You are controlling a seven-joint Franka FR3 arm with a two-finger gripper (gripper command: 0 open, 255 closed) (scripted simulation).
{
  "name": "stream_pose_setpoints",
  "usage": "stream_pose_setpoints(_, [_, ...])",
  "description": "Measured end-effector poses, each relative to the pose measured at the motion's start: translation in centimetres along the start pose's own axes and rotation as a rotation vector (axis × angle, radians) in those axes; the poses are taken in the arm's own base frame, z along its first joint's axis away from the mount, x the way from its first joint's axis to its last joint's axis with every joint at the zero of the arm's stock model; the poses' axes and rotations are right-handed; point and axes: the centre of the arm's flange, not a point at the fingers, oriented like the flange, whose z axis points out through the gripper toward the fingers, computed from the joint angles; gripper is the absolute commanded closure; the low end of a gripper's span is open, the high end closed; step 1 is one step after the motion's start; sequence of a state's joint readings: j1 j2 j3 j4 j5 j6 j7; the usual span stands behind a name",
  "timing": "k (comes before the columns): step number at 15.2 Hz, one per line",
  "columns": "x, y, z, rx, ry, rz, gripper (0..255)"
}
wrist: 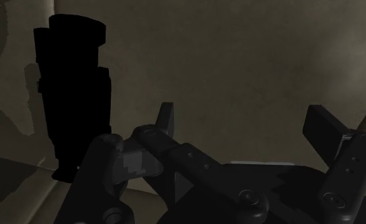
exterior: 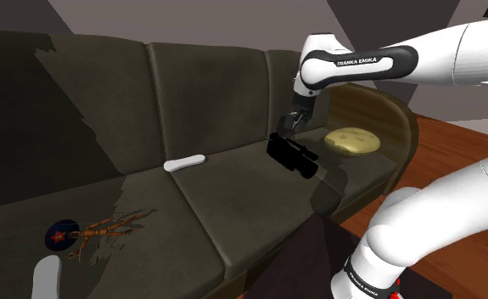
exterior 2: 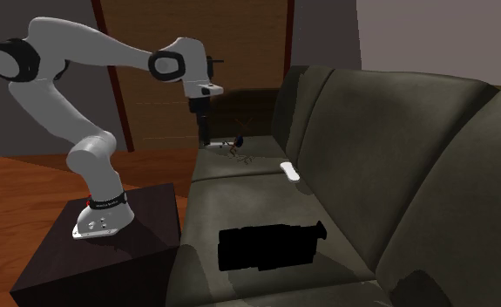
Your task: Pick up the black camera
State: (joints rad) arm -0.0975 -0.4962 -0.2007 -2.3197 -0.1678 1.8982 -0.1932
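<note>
Open jaws are seen in the wrist view: the two black fingers [wrist: 324,130] of the gripper [wrist: 245,127] stand well apart, and nothing is clasped between them; bare sofa fabric is seen in the gap. One black camera [wrist: 73,95] is counted. In this view it lies beside one finger, outside the gap, and it is not touched by either finger.

In the shoulder view the gripper [exterior: 284,127] is held above the seat of one dark olive sofa [exterior: 216,93], on which three back cushions can be counted. The black camera [exterior: 293,157] is laid on the seat, just below the gripper and a little to that view's right of it. One white flat object [exterior: 185,163] is placed on the seat to the shoulder view's left of the camera, apart from it. One yellowish cushion-like object [exterior: 350,140] is found at the sofa's end near the armrest, to the view's right of the camera. Well apart from these, on the seat at the view's left, one blue round disc [exterior: 59,234] with a red mark is seen, and one thin orange-brown thing [exterior: 106,228] lies just beside it; what this thing is cannot be told.

In the second exterior view the camera [exterior 2: 270,246] is shown lying lengthwise on the seat near the front of the picture, the white object [exterior 2: 290,171] farther along the seat, and the gripper [exterior 2: 203,135] is pointed downward. One dark stand [exterior 2: 109,262] is seen beside the sofa.
</note>
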Motion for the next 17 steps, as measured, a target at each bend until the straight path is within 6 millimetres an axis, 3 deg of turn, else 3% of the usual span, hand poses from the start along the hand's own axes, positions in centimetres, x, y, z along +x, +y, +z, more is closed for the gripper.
stream_pose_setpoints(17, [9.3,17.0,11.7,0.009,-0.02,0.102,0])
